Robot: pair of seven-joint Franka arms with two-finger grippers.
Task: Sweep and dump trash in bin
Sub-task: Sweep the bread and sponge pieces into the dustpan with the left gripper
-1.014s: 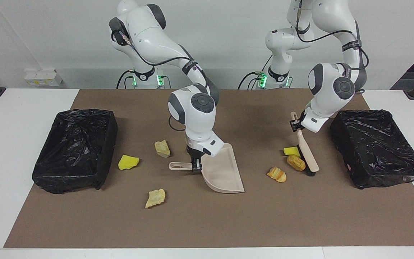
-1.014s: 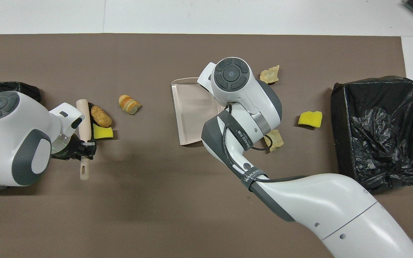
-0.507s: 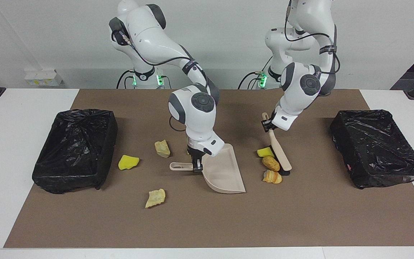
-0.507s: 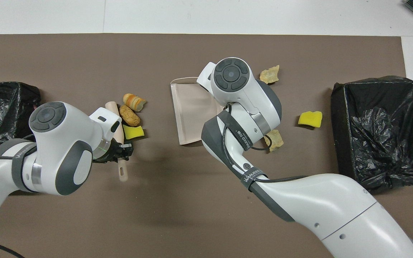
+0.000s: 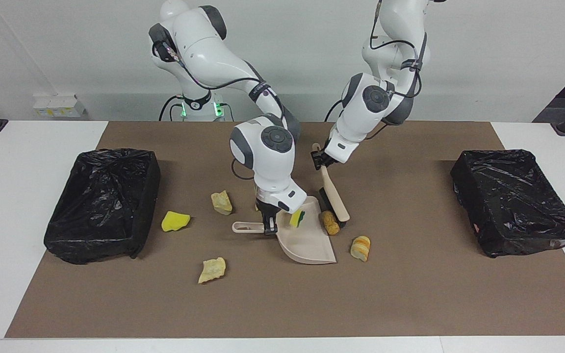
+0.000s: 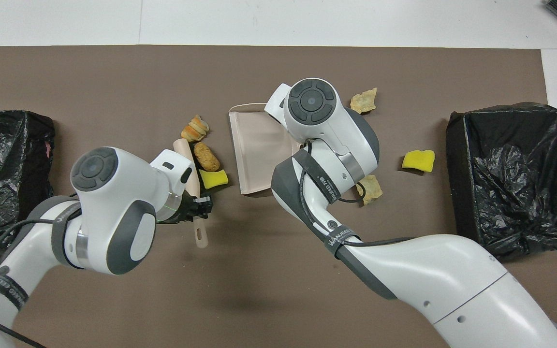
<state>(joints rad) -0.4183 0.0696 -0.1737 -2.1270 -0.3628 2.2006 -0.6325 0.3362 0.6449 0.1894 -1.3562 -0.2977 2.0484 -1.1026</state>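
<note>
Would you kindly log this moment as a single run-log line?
left gripper: shut on brush, sweeping | right gripper: shut on dustpan handle | yellow sponge: at pan mouth | brown bread piece: against brush

hidden: right tool [image 5: 269,226] under wrist overhead — left bin cropped

Lighting: bright, even, from overhead. Shadows: soft, short, under arms. Glare: faint sheen on black bin liners [image 5: 513,196]. Focus: sharp throughout.
</note>
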